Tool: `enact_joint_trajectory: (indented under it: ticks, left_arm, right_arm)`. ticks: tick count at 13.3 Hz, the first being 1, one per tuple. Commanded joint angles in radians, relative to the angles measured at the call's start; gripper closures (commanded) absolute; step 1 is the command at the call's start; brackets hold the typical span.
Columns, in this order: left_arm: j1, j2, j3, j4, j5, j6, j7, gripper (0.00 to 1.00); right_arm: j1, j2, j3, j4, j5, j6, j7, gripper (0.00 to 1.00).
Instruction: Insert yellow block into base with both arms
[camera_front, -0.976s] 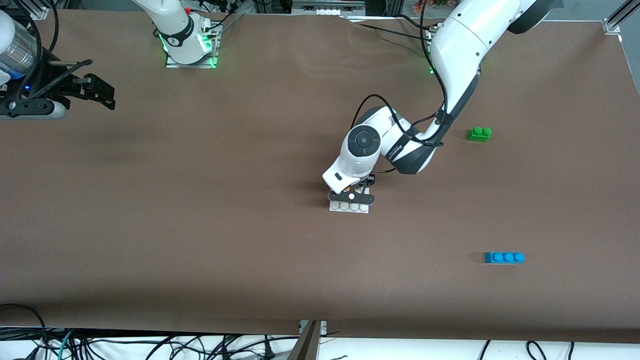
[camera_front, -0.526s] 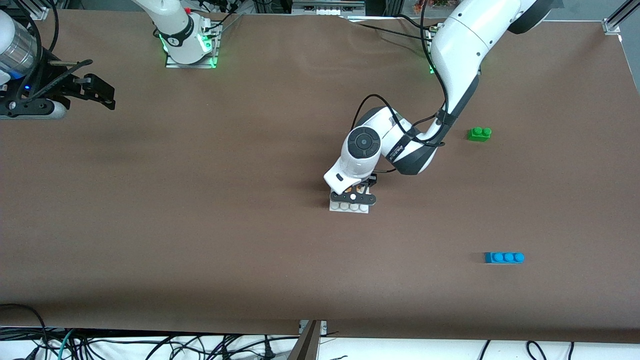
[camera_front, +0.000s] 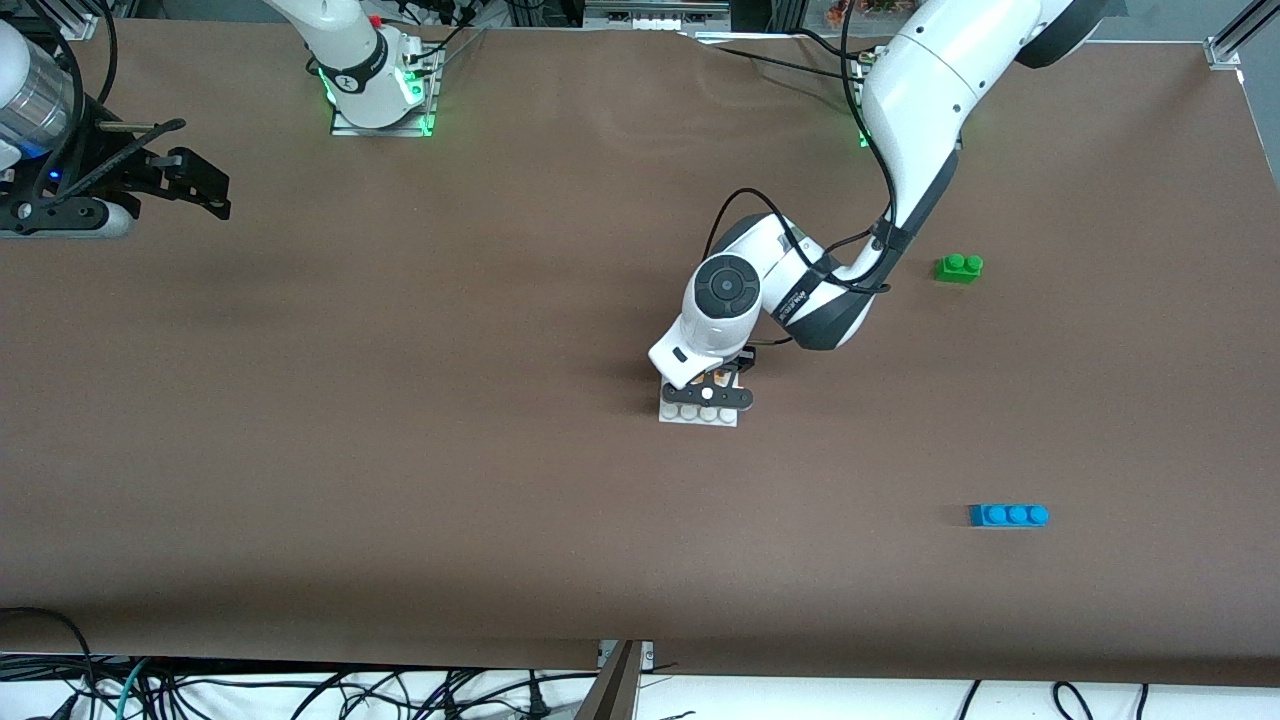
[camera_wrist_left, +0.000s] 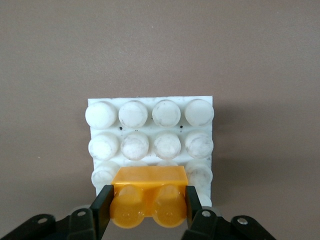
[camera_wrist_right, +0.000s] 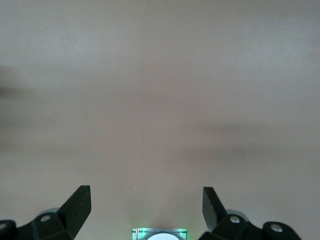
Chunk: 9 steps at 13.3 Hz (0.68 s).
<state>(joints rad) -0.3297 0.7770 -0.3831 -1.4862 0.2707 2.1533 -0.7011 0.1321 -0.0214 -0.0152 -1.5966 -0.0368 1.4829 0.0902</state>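
My left gripper (camera_front: 706, 390) is low over the white studded base (camera_front: 698, 414) in the middle of the table. In the left wrist view the left gripper (camera_wrist_left: 148, 204) is shut on the yellow block (camera_wrist_left: 148, 198), one finger on each end. The block stands on the base (camera_wrist_left: 150, 112), over its row of studs closest to the gripper. My right gripper (camera_front: 190, 190) is open and empty, held above the table's edge at the right arm's end, and waits; its wrist view shows the right gripper (camera_wrist_right: 147, 205) over bare table.
A green two-stud brick (camera_front: 958, 268) lies toward the left arm's end of the table. A blue three-stud brick (camera_front: 1008, 515) lies nearer to the front camera than it. The right arm's base (camera_wrist_right: 159, 234) shows in the right wrist view.
My left gripper has shifted very slightly over the base with the yellow block in it. The right arm has not moved.
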Motion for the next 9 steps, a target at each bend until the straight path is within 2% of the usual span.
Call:
enact_joint_trajectory:
  ticks: [1, 9]
  left_arm:
    - [-0.015, 0.007, 0.007, 0.017, 0.062, -0.016, -0.021, 0.58]
    - [-0.022, 0.025, 0.007, 0.018, 0.061, -0.003, -0.024, 0.58]
  right_arm:
    - [-0.019, 0.004, 0.003, 0.018, 0.017, -0.007, -0.018, 0.01]
    - [-0.019, 0.006, 0.003, 0.017, 0.017, -0.009, -0.018, 0.01]
